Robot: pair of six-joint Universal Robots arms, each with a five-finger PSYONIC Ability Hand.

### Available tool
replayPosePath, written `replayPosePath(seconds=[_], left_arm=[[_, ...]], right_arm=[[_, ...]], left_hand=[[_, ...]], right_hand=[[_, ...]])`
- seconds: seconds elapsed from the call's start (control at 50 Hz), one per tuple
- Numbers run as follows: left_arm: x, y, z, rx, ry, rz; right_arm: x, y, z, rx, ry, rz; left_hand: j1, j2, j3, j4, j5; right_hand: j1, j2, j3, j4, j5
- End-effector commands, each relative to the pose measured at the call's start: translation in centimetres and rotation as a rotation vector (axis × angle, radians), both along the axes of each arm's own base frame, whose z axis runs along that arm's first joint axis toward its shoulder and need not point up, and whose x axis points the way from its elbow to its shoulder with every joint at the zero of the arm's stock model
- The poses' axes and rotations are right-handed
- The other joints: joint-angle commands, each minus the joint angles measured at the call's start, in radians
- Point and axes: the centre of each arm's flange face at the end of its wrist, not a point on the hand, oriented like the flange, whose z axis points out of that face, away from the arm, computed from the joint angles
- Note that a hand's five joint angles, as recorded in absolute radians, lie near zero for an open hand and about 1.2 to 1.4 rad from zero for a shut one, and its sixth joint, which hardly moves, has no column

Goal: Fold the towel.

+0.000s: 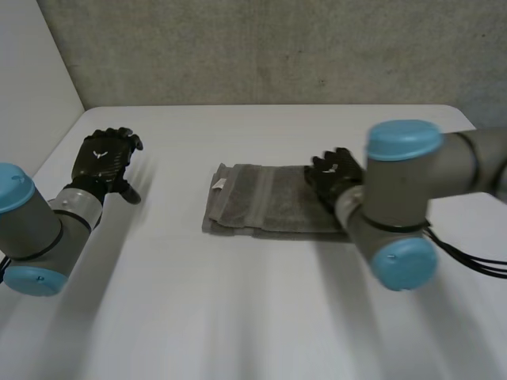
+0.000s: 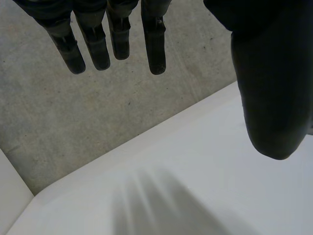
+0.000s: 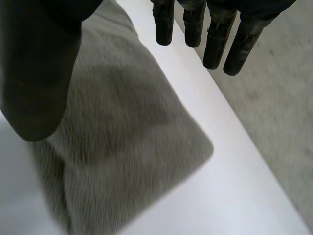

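Observation:
A grey towel [image 1: 265, 199] lies folded into a long strip in the middle of the white table, a small white label at its left end. My right hand [image 1: 333, 178] hovers over the towel's right end, fingers straight and apart from the thumb, holding nothing. In the right wrist view the towel [image 3: 122, 147] lies flat under my right hand's fingers [image 3: 212, 36] and thumb. My left hand [image 1: 104, 161] is off to the left, well clear of the towel, open above bare table; its fingers [image 2: 112, 39] hang straight.
The white table [image 1: 238, 317] meets a grey speckled wall [image 1: 261, 47] at the back and a white side wall at the left. My right arm's wrist [image 1: 396, 214] looms over the towel's right end.

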Motion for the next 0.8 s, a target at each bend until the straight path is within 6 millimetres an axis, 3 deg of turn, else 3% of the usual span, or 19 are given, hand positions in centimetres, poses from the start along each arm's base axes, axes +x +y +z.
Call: replayPosePath(seconds=[0.02, 0.18, 0.2, 0.22, 0.26, 0.28, 0.3, 0.44, 0.5, 0.54, 0.56, 0.6, 0.64, 0.66, 0.68, 0.7, 0.72, 0.76, 0.8], left_arm=[[-0.2, 0.1, -0.1, 0.003, -0.001, -0.004], [-0.6, 0.4, -0.3, 0.008, -0.004, -0.017], [-0.6, 0.4, -0.4, 0.010, -0.004, -0.018], [-0.6, 0.4, -0.4, 0.010, -0.004, -0.018], [-0.8, 0.5, -0.4, 0.010, -0.002, -0.021], [-0.8, 0.5, -0.4, 0.010, -0.002, -0.021], [-0.8, 0.5, -0.4, 0.010, -0.002, -0.021], [-0.8, 0.7, -0.4, 0.013, -0.003, -0.023], [-0.8, 0.8, -0.5, 0.013, -0.003, -0.024], [-0.8, 0.8, -0.5, 0.013, -0.003, -0.024], [-0.8, 0.8, -0.5, 0.013, -0.003, -0.024], [-0.8, 0.8, -0.4, 0.012, -0.003, -0.023], [-0.8, 0.7, -0.4, 0.007, -0.002, -0.023], [-0.8, 0.7, -0.4, 0.007, -0.002, -0.023], [-0.8, 0.8, -0.3, 0.006, -0.002, -0.021], [-0.8, 0.8, -0.3, 0.006, -0.002, -0.021], [-0.8, 0.8, -0.3, 0.006, -0.002, -0.021], [-0.8, 0.8, -0.2, 0.003, -0.001, -0.021], [-0.8, 0.8, -0.1, 0.000, -0.001, -0.021]], right_arm=[[-4.0, -0.8, -1.1, 0.090, -0.096, -0.064], [-6.4, -1.6, -4.2, 0.171, -0.108, -0.101], [-6.7, -2.0, -4.5, 0.166, -0.113, -0.108], [-6.7, -2.0, -4.5, 0.166, -0.113, -0.108], [-7.1, -2.7, -4.6, 0.133, -0.131, -0.117], [-7.1, -2.7, -4.6, 0.133, -0.131, -0.117], [-7.2, -3.0, -4.5, 0.117, -0.138, -0.120], [-7.4, -3.8, -3.1, 0.062, -0.151, -0.124], [-7.0, -4.1, -1.7, 0.018, -0.156, -0.107], [-6.3, -4.8, 0.9, -0.057, -0.160, -0.088], [-6.3, -4.8, 0.9, -0.057, -0.160, -0.087], [-5.7, -4.9, 2.1, -0.087, -0.150, -0.068], [-2.1, -3.2, 4.4, -0.132, -0.139, 0.041], [-2.1, -3.2, 4.4, -0.132, -0.139, 0.041], [0.4, -1.7, 5.4, -0.154, -0.146, 0.116], [2.7, -0.2, 5.7, -0.158, -0.149, 0.185], [2.7, -0.2, 5.7, -0.158, -0.150, 0.185], [6.3, 2.5, 5.5, -0.149, -0.155, 0.287], [7.6, 3.6, 4.8, -0.132, -0.151, 0.327]], left_hand=[[-0.054, -0.043, -0.054, -0.058, -0.022], [-0.054, -0.043, -0.054, -0.058, -0.022], [-0.054, -0.043, -0.054, -0.058, -0.022], [-0.054, -0.043, -0.054, -0.058, -0.022], [-0.054, -0.043, -0.054, -0.058, -0.022], [-0.054, -0.043, -0.054, -0.058, -0.022], [-0.054, -0.043, -0.054, -0.058, -0.022], [-0.057, -0.046, -0.057, -0.061, -0.024], [-0.057, -0.046, -0.057, -0.061, -0.024], [-0.060, -0.048, -0.060, -0.064, -0.027], [-0.060, -0.048, -0.060, -0.064, -0.027], [-0.060, -0.048, -0.060, -0.064, -0.027], [-0.060, -0.048, -0.060, -0.064, -0.027], [-0.060, -0.048, -0.060, -0.064, -0.027], [-0.057, -0.046, -0.057, -0.061, -0.025], [-0.057, -0.046, -0.057, -0.061, -0.024], [-0.060, -0.048, -0.060, -0.064, -0.027], [-0.060, -0.048, -0.060, -0.064, -0.027], [-0.060, -0.048, -0.060, -0.064, -0.027]], right_hand=[[0.037, 0.032, 0.022, 0.014, 0.036], [0.315, 0.310, 0.301, 0.292, 0.314], [0.473, 0.468, 0.458, 0.450, 0.472], [0.475, 0.469, 0.460, 0.451, 0.473], [0.886, 0.881, 0.872, 0.863, 0.885], [0.889, 0.883, 0.874, 0.865, 0.887], [1.147, 1.142, 1.133, 1.124, 1.146], [1.166, 1.161, 1.152, 1.143, 1.165], [1.166, 1.161, 1.152, 1.143, 1.165], [1.166, 1.161, 1.152, 1.143, 1.165], [1.166, 1.161, 1.152, 1.143, 1.165], [1.166, 1.161, 1.152, 1.143, 1.165], [1.166, 1.161, 1.152, 1.143, 1.165], [1.166, 1.161, 1.152, 1.143, 1.165], [1.166, 1.161, 1.152, 1.143, 1.165], [1.166, 1.161, 1.152, 1.143, 1.165], [1.166, 1.161, 1.152, 1.143, 1.165], [1.166, 1.161, 1.152, 1.143, 1.165], [1.166, 1.161, 1.152, 1.143, 1.165]])
